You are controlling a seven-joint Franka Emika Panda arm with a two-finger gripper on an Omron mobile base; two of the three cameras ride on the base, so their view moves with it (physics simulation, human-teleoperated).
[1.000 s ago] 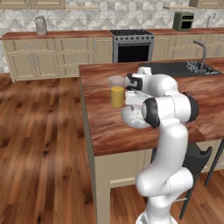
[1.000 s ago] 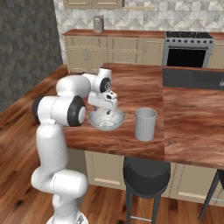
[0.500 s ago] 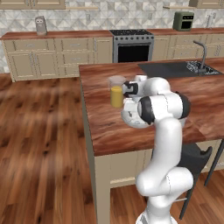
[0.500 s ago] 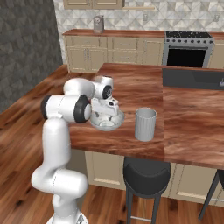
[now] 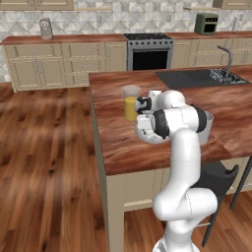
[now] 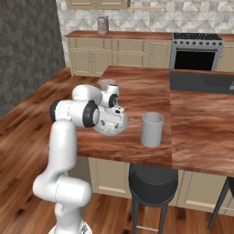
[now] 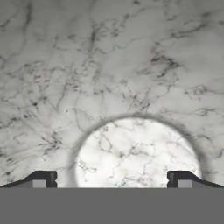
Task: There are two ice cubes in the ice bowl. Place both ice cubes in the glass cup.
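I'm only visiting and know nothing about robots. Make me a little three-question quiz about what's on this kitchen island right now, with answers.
1. True or false: the gripper has its jaws shut on an ice cube.
2. Which thing stands nearest the ice bowl on its far side? A) the glass of orange liquid B) the toaster C) the sink
3. Fill in: in the right base view, the empty glass cup stands to the ______ of the ice bowl.

Key
1. False: in the hand view the fingertips stand wide apart, nothing between them, low inside the bowl.
2. A
3. right
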